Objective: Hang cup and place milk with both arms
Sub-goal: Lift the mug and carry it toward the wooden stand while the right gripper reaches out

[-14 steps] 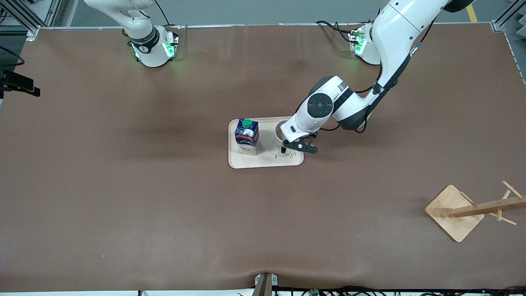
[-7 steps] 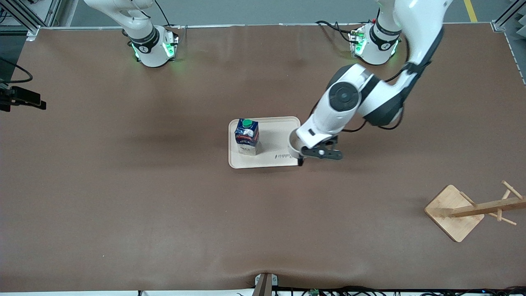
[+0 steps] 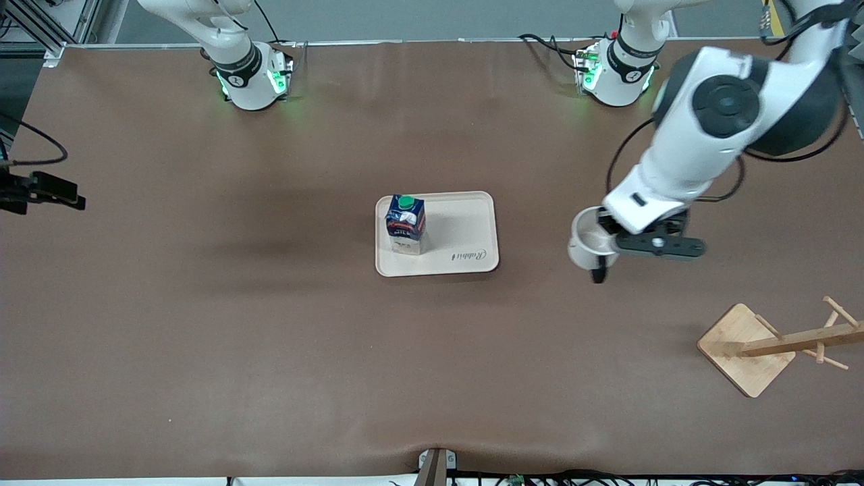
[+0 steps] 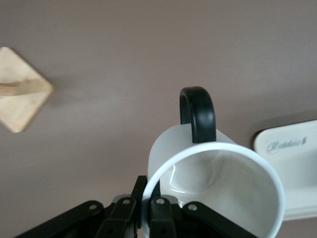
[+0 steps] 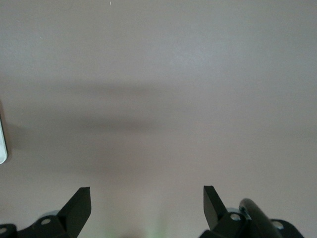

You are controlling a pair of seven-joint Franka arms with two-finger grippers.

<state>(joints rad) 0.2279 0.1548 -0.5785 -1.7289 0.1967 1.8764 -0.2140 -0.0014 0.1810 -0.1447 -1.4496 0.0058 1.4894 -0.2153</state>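
The left gripper (image 3: 603,244), fingers clamped on the rim of the white, black-handled cup (image 3: 586,246), carries it over bare mat between tray (image 3: 472,260) and wooden rack (image 3: 769,344); the right gripper (image 5: 146,206) hangs spread.

Milk (image 3: 405,225) on tray (image 3: 466,229), cup (image 3: 586,247) over table between tray and rack (image 3: 776,344)

Tray (image 3: 472,229): cream, mid-tabletop (image 3: 202,324).
Wooden rack (image 3: 776,344): square base, pegged post, toward the left arm's end, nearer the front camera.
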